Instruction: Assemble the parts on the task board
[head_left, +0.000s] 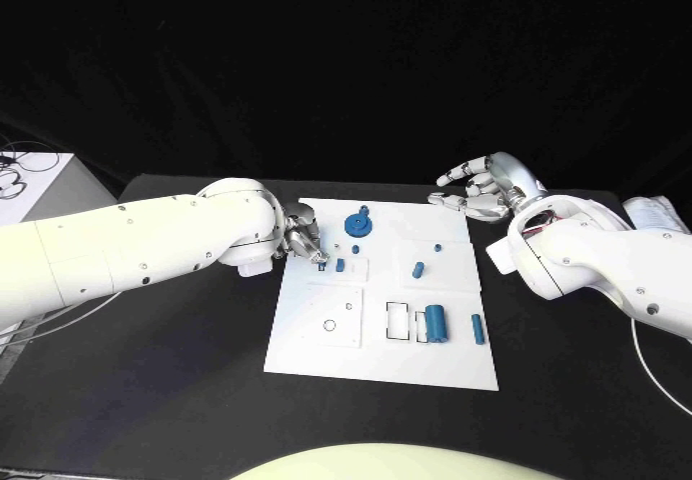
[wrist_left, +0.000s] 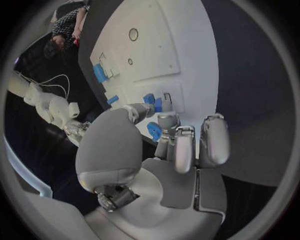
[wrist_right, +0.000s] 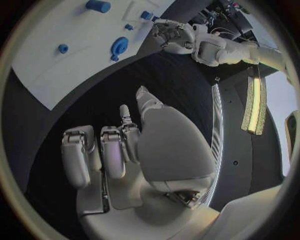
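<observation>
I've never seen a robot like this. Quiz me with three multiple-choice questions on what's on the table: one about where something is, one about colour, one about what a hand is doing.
1. Where is the left hand?
A. over the task board's far left part
B. off the table
C. at the board's near right corner

2. What colour are the small parts, such as the big cylinder?
A. red
B. blue
C. yellow

3. What is the right hand doing?
A. gripping the cylinder
B. pressing on the board
C. holding nothing, fingers apart, beyond the board's far right corner

Answers:
1 A: its fingers sit beside a small part there.
2 B: every part looks blue.
3 C: it holds nothing.
</observation>
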